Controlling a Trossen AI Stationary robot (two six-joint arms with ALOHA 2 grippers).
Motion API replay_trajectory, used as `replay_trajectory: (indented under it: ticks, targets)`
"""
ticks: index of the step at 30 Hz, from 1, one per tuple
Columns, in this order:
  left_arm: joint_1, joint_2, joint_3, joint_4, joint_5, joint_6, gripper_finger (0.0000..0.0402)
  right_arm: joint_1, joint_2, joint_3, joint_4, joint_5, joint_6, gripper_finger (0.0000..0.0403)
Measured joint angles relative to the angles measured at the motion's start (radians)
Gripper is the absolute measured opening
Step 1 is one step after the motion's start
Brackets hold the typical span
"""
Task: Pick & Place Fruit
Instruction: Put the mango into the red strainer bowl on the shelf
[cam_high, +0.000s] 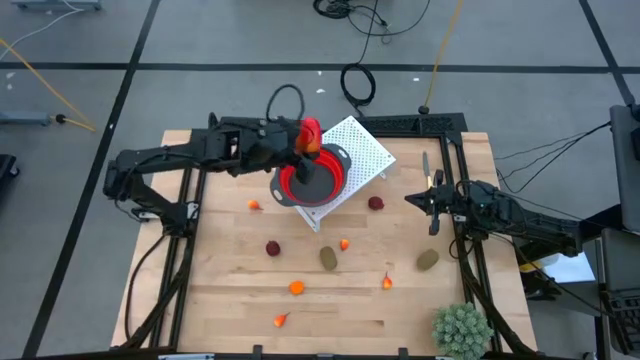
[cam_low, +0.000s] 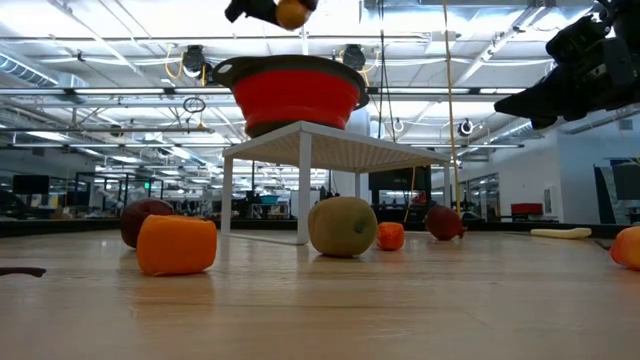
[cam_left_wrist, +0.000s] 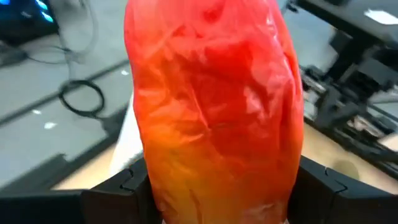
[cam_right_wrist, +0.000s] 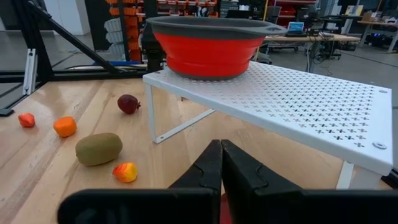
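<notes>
The pale wooden plank worktop (cam_high: 330, 300) looks smooth and faintly glossy. The white perforated metal shelf (cam_right_wrist: 311, 99) is matt, and the long red-orange plastic fruit (cam_left_wrist: 214, 106) looks glossy and crinkled.

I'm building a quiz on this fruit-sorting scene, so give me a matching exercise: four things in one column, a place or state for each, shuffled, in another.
Things:
1. left gripper
2. right gripper
3. red bowl
4. spiky green plant

Places or states:
A. on the white perforated stand
B. shut, empty, above the table's right side
C. at the table's near right corner
D. holding the long red-orange fruit above the bowl

Pairs: 1-D, 2-B, 3-A, 4-C
</notes>
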Motion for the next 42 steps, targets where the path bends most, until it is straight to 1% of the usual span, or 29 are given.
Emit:
replay_trajectory:
  ticks: [7, 11, 14, 20, 26, 29, 37, 42]
  targets:
    - [0.009, 0.049, 0.000, -0.058, 0.110, -0.061, 0.0246, 0.000, 0.007, 0.000, -0.001, -0.001, 0.006, 0.0000]
    - [0.012, 0.075, 0.000, -0.097, 0.127, -0.085, 0.0246, 0.000, 0.007, 0.000, -0.001, -0.001, 0.006, 0.0000]
    - [0.013, 0.097, 0.000, -0.130, 0.170, -0.108, 0.0246, 0.000, 0.007, 0.000, 0.001, -0.001, 0.007, 0.0000]
    - [0.015, 0.129, -0.001, -0.210, 0.189, -0.144, 0.0246, 0.000, 0.007, 0.000, 0.001, 0.000, 0.007, 0.0000]
    - [0.018, 0.168, -0.001, -0.224, 0.195, -0.140, 0.0246, 0.000, 0.007, 0.000, -0.001, 0.000, 0.007, 0.0000]
    - [0.022, 0.190, -0.001, -0.261, 0.202, -0.138, 0.0246, 0.000, 0.007, 0.000, 0.001, 0.000, 0.007, 0.0000]
    - [0.037, 0.203, -0.001, -0.357, 0.203, -0.161, 0.0246, 0.000, 0.007, 0.000, 0.000, -0.001, 0.007, 0.0000]
    - [0.040, 0.203, -0.001, -0.373, 0.203, -0.160, 0.0246, 0.000, 0.007, 0.000, 0.001, -0.001, 0.007, 0.0000]
